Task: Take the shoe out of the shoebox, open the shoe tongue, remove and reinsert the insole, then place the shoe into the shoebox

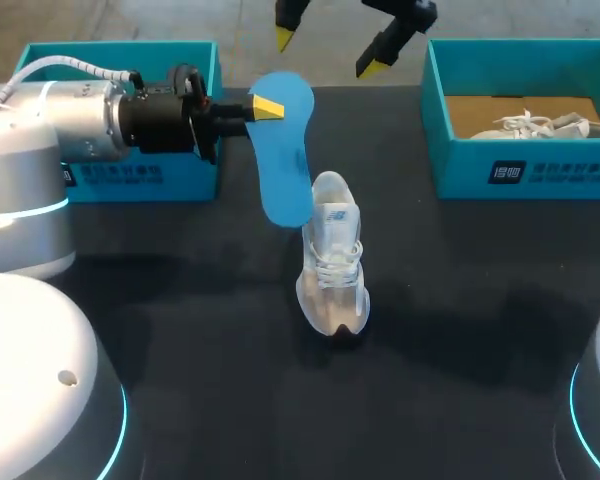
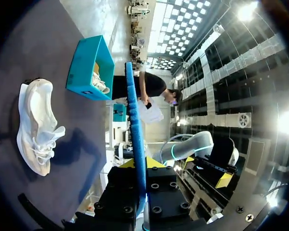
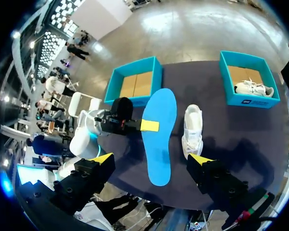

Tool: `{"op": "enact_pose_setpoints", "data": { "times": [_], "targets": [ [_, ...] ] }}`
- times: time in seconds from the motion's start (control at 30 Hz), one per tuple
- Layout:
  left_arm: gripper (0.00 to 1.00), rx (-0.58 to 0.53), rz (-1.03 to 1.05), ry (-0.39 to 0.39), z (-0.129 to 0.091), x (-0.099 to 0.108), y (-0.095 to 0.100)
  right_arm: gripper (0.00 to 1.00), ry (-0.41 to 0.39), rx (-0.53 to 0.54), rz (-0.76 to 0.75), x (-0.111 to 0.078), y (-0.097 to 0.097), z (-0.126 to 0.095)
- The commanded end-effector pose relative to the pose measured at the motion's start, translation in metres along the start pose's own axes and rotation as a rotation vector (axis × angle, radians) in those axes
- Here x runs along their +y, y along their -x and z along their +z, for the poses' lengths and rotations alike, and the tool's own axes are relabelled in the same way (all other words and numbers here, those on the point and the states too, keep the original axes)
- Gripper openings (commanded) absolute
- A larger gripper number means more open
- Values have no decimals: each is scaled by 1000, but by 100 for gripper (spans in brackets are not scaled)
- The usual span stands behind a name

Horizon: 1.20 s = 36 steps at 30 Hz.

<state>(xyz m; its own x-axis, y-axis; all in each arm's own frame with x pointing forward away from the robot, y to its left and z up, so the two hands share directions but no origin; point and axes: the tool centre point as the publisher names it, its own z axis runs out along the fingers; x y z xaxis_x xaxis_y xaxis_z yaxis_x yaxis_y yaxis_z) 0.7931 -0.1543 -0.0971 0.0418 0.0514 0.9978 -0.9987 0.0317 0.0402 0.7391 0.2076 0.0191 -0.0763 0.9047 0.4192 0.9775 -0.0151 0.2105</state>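
A blue insole (image 1: 285, 150) hangs in the air over the far middle of the black table, with my left gripper (image 1: 268, 107) shut on its edge near one end. In the left wrist view the insole (image 2: 135, 130) shows edge-on between the fingers of that gripper (image 2: 140, 163). The white shoe (image 1: 332, 255) stands on the table just beside and below the insole, its toe toward me. My right gripper (image 1: 330, 52) hovers high above the far edge, open and holding nothing. Seen from the right gripper (image 3: 151, 161), the insole (image 3: 160, 134) hangs near and the shoe (image 3: 192, 130) lies far below.
A teal shoebox (image 1: 120, 60) stands at the far left, partly hidden behind my left arm. Another teal shoebox (image 1: 520, 160) at the far right holds a second white shoe (image 1: 540, 125). The near half of the table lies bare between the two robot bases.
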Motion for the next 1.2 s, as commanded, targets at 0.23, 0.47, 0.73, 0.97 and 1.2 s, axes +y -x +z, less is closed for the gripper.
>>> {"op": "enact_pose_setpoints", "data": {
  "times": [0.23,0.47,0.73,0.97,1.2],
  "targets": [
    [0,-1,0,2,0,-1,1,100,-2,-308,48,6,-20,23],
    [0,-1,0,2,0,-1,1,100,-21,-381,24,8,-26,32],
    [0,-1,0,2,0,-1,1,100,-51,-406,36,13,-25,33],
    [0,-1,0,2,0,-1,1,100,-56,-401,32,17,-29,34],
    [0,-1,0,2,0,-1,1,100,-67,-399,36,15,-32,41]
  ]
}}
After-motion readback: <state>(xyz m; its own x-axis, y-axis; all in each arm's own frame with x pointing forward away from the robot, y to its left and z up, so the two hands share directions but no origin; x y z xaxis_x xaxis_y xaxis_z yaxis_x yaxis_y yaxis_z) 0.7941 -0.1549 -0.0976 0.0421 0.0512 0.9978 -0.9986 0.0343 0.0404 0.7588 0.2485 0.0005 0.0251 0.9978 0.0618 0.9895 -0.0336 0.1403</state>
